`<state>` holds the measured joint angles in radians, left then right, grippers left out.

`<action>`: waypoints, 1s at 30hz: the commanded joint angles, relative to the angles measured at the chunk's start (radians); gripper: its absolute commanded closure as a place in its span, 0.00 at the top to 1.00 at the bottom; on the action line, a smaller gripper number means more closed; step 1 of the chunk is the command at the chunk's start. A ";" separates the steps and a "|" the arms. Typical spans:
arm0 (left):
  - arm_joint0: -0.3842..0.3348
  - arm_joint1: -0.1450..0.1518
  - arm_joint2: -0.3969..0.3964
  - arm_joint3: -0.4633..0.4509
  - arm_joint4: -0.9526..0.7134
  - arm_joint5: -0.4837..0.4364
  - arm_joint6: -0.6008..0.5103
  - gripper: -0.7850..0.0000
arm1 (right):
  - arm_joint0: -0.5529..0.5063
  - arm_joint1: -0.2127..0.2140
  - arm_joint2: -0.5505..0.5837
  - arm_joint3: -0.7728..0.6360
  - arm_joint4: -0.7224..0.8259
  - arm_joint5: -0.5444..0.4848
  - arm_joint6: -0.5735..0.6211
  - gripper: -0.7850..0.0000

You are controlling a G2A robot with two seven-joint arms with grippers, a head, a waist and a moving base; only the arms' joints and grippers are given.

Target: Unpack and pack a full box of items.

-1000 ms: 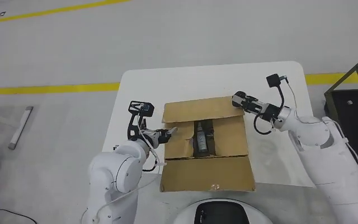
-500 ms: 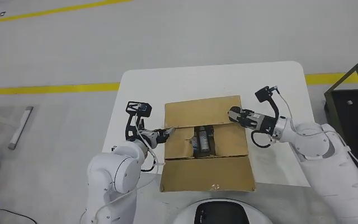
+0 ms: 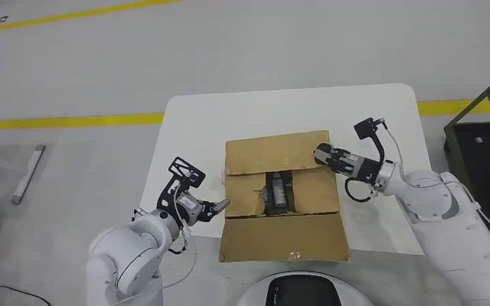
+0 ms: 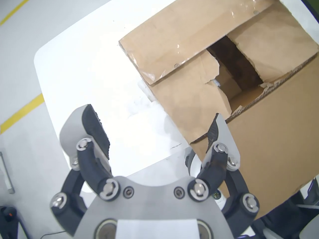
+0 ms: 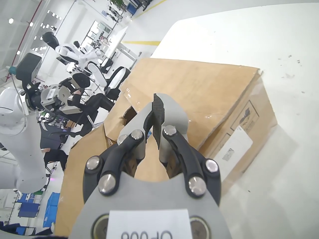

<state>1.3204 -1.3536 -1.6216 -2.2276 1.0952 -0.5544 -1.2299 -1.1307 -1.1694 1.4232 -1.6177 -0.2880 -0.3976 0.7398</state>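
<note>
Right gripper [image 3: 318, 153] above box [image 3: 283, 237] corner, left gripper [image 3: 220, 206] spread beside box

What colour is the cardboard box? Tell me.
The box is plain brown; left wrist view shows it best.

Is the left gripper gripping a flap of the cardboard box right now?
No, the left gripper is open above the table beside the box, with nothing held in it.
</note>
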 commanded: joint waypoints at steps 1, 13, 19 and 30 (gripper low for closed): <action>0.000 0.000 0.003 0.000 0.002 0.006 -0.001 1.00 | 0.003 0.001 -0.004 0.004 0.005 -0.002 -0.003 0.00; 0.042 0.011 -0.003 -0.021 0.043 -0.023 0.043 1.00 | -0.002 0.006 -0.018 0.011 0.033 0.005 -0.031 0.00; 0.154 0.042 -0.084 -0.039 0.123 -0.103 0.067 1.00 | -0.013 0.009 -0.024 0.005 0.036 0.008 -0.044 0.00; 0.325 0.107 -0.060 -0.052 0.169 -0.216 0.180 1.00 | -0.019 0.015 -0.031 -0.007 0.035 0.013 -0.055 0.00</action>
<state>1.6427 -1.2508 -1.6892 -2.2746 1.2693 -0.7651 -1.0553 -1.1492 -1.1555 1.3914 -1.6225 -0.2528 -0.3849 0.6852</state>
